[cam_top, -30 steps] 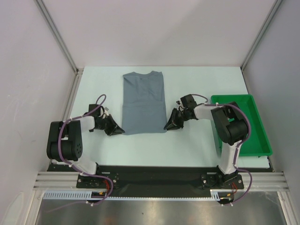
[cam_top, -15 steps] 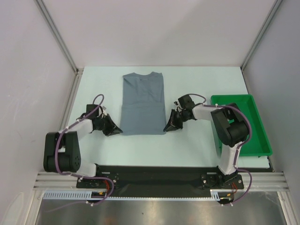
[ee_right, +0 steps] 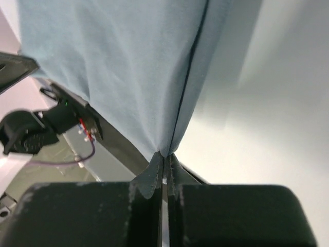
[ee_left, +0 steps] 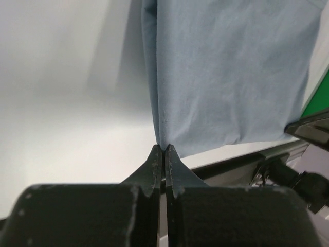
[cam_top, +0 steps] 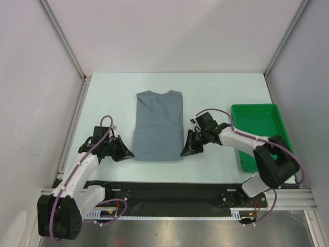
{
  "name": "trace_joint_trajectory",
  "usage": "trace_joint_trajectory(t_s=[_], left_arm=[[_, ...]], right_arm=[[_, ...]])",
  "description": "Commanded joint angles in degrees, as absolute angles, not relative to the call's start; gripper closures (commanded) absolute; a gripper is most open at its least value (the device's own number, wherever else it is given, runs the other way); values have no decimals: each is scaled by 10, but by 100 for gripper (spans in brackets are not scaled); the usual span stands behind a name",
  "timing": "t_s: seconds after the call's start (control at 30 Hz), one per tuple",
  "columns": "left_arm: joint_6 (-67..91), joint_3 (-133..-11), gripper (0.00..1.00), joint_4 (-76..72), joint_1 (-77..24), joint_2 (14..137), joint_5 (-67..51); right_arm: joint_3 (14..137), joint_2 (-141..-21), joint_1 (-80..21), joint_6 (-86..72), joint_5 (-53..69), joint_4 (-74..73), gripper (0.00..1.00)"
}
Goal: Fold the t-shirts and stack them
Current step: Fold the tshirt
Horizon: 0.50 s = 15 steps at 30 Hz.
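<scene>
Our right fingers (ee_right: 163, 162) had just pinched shut on a near corner of the t-shirt (cam_top: 159, 123), while the left fingers (ee_left: 164, 156) gripped the other. Both held the shirt's near end up off the desk (cam_top: 226, 87); we judged the fold could begin.

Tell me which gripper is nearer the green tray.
Right. The right gripper pinches the near right corner of the t-shirt, towards the green tray; the left gripper pinches the near left corner, across the shirt.

No legible txt, labels or nos. anywhere.
</scene>
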<state>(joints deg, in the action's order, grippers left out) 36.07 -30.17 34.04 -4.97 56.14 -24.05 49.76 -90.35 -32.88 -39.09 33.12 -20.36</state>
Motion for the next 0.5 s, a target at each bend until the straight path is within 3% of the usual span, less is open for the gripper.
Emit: trace_joint_trajectory(t_s=[0.0, 0.23, 0.47], left_arm=[[366, -287, 100, 439, -75, 501, -221], [424, -279, 100, 524, -87, 337, -215], [399, -371, 100, 579, -87, 330, -203]], right_arm=[[459, -824, -339, -407, 332, -269, 100], [400, -714, -345, -410, 329, -330, 100], [447, -684, -345, -422, 312, -365, 100]])
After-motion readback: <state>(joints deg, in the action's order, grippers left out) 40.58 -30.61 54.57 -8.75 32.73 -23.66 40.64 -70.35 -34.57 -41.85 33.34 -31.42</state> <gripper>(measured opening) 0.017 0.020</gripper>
